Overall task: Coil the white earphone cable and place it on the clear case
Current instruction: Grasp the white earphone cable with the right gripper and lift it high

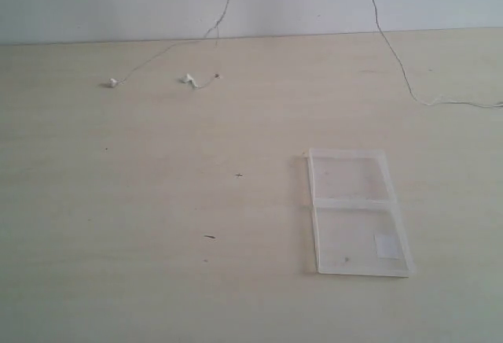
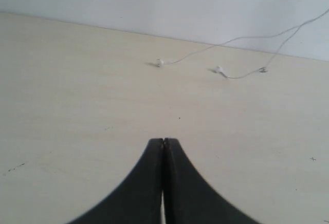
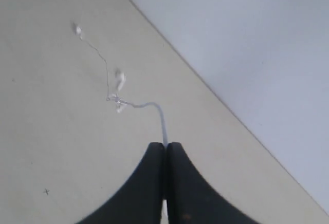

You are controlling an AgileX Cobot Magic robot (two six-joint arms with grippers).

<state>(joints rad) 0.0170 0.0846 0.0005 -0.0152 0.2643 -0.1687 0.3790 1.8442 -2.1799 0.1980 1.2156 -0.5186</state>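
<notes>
On the table (image 1: 118, 217) in the exterior view, the two earbuds (image 1: 112, 82) of the white earphone cable (image 1: 187, 79) lie apart toward eleven o'clock. The thin wire climbs from them out of view at twelve o'clock. A second thin strand (image 1: 399, 64) drops from the top edge and trails off at three o'clock; whether it is the same wire I cannot tell. The clear case (image 1: 357, 213) lies open and flat toward four o'clock, well apart from the earbuds.

The left gripper (image 2: 163, 143) has its jaws pressed together on nothing, above bare table. The right gripper (image 3: 165, 144) is clamped on the white wire, which curves from its tips toward the earbuds.
</notes>
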